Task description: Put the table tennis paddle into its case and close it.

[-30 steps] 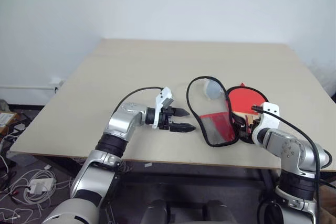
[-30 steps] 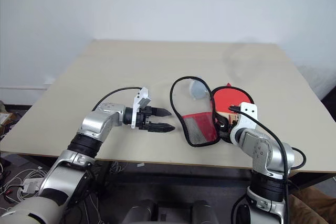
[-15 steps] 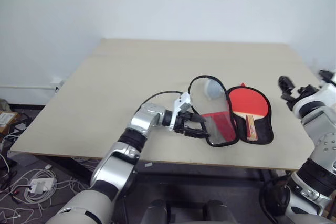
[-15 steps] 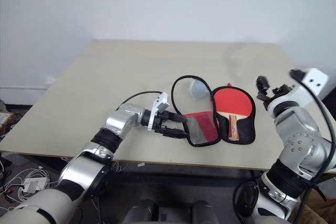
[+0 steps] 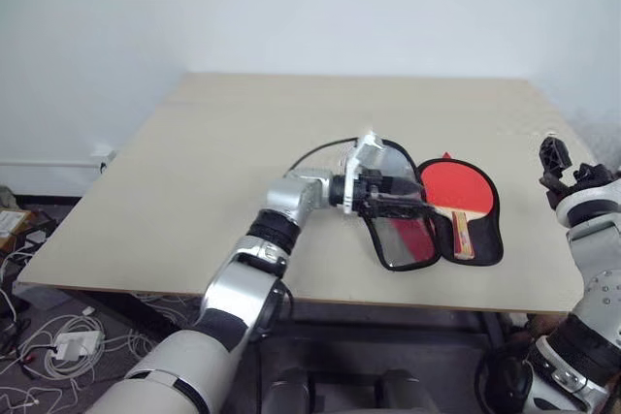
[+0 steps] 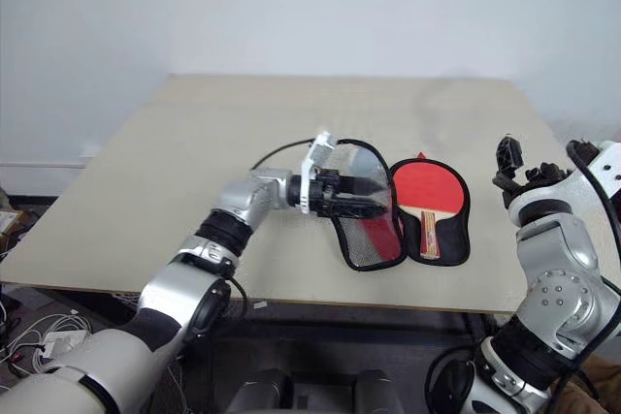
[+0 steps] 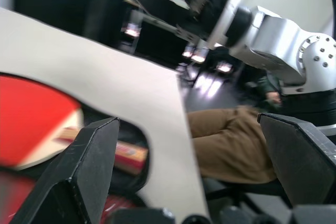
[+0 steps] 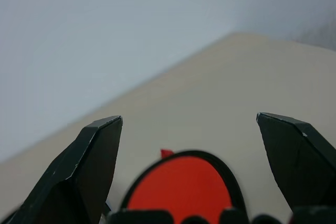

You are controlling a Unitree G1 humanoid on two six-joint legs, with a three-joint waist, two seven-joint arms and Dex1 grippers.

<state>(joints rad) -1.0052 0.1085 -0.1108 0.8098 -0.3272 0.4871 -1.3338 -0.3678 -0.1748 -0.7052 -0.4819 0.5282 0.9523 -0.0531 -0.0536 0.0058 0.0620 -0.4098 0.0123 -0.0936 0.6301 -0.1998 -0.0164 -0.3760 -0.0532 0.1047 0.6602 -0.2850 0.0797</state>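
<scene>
Left hand (image 6: 380, 194) moved onto case (image 6: 365, 239) flap, fingers apart, right hand (image 6: 517, 168) raised, spread, empty

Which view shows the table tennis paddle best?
The left eye view: the table tennis paddle lies whole, face and handle, in the open case. Right eye matches; both wrist views catch part of its red face.

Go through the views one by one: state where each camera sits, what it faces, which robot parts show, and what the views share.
Left eye view: on the head, looking down over the table; both arms show, left gripper at the case.
Right eye view: same scene; right gripper raised over the right part of the table.
Left wrist view: along its open fingers, across the table tennis paddle toward the right arm.
Right wrist view: between its open fingers, over the paddle.
Shared: paddle lying in the open case.
</scene>
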